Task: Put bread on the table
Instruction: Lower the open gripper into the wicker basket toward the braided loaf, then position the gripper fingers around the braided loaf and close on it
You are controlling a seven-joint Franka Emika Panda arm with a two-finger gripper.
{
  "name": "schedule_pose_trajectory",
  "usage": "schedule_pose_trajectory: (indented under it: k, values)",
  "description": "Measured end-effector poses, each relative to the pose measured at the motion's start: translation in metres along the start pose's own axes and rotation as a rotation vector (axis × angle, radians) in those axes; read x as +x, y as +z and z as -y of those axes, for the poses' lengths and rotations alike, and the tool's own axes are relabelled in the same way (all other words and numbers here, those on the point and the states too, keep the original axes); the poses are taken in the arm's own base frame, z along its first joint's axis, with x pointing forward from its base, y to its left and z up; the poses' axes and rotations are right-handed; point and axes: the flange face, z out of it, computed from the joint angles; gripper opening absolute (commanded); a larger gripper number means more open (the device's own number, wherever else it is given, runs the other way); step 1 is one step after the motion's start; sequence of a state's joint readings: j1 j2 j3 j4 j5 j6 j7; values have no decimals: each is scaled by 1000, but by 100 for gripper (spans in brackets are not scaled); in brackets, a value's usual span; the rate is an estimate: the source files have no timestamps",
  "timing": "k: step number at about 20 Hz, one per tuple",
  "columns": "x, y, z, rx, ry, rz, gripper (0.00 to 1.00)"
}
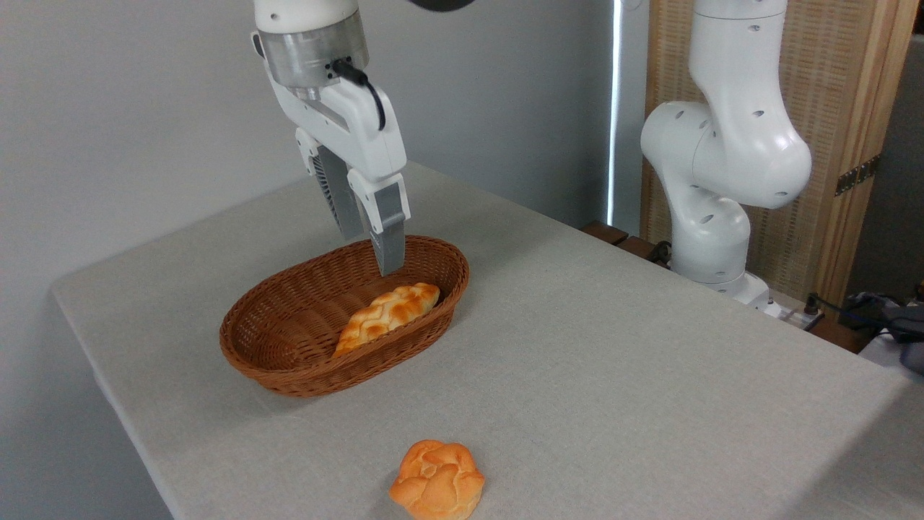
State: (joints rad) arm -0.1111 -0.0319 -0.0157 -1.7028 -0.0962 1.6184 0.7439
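Fingers (390, 249) of the gripper (371, 254) parted and empty, hanging above the basket, bread (388, 312) lying inside the basket against its right wall, table (613, 361) beneath, round bun (437, 480) well apart at the near edge

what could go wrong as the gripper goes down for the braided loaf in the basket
1. The bread leans against the wicker basket's near wall, so a finger might catch the rim or wall and drag the basket.
2. The gripper hangs roughly above the loaf's middle, but an end grasp could let the loaf tip or slip out.
3. The round bun already lies on the table, so avoid releasing there.
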Motion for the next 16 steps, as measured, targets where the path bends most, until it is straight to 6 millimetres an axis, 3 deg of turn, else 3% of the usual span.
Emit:
schedule_pose_trajectory:
  k: [4,10,16]
  values:
    - [14,27,-22,-51,40,29,100]
    - [39,84,-53,-51,111,44,100]
    - [44,106,-64,-52,132,51,100]
